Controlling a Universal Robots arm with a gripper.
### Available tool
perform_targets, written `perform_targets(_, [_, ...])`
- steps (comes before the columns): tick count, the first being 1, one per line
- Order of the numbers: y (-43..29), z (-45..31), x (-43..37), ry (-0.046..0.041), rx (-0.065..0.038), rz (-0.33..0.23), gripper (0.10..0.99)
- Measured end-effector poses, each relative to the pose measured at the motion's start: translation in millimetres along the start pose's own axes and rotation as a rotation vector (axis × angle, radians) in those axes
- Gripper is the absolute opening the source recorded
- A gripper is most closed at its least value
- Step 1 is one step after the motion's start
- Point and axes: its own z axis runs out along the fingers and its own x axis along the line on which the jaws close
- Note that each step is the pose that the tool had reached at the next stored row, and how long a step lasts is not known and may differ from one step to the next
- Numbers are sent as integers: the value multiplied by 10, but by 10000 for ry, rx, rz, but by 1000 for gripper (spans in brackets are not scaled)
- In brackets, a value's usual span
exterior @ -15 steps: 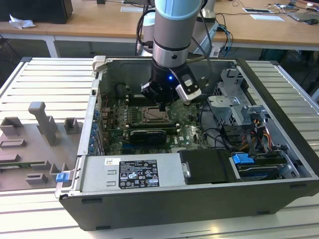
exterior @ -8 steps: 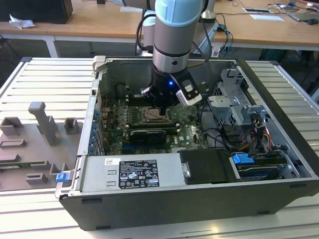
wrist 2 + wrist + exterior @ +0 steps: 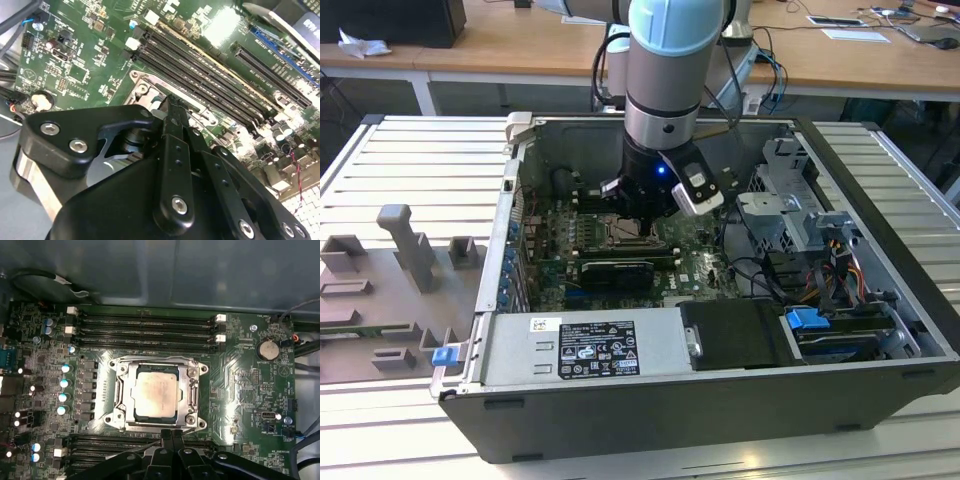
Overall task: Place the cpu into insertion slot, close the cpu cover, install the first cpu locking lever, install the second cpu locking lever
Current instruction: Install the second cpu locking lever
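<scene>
First wrist view, and here's the socket laid out plain: the pale silvery-beige square cpu point(image 3: 156, 396) is seated in the square black insertion slot point(image 3: 123, 405), with the thin silver metal cpu cover point(image 3: 190, 390) folded down flat around it, its window framing the chip. So by the look of it, placement and cover are done, and the work now is at the locking levers. The black gripper point(image 3: 171, 436) sits right at the socket's edge, fingertips drawn together into a narrow point; no thin lever wire is pinched between them.

In the second wrist view the gripper point(image 3: 172, 107) tip is touching down at the corner of the socket frame, just beside the long black memory slots point(image 3: 210, 80) on the green motherboard point(image 3: 75, 65).

Over on the exterior view, the arm reaches straight down into the open grey computer case point(image 3: 880, 200) standing on the ribbed tabletop point(image 3: 410, 160).

To do this well, I'd judge: keep the push low and along the lever's path, sweep it under its hook, and stay off those memory slots.
</scene>
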Motion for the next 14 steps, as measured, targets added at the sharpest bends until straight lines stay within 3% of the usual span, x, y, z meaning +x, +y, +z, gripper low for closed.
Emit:
perform_targets(6, [-27, 9, 168, 3, 0, -26, 106])
perform_targets(14, [-45, 125, 242, 43, -9, -254, 106])
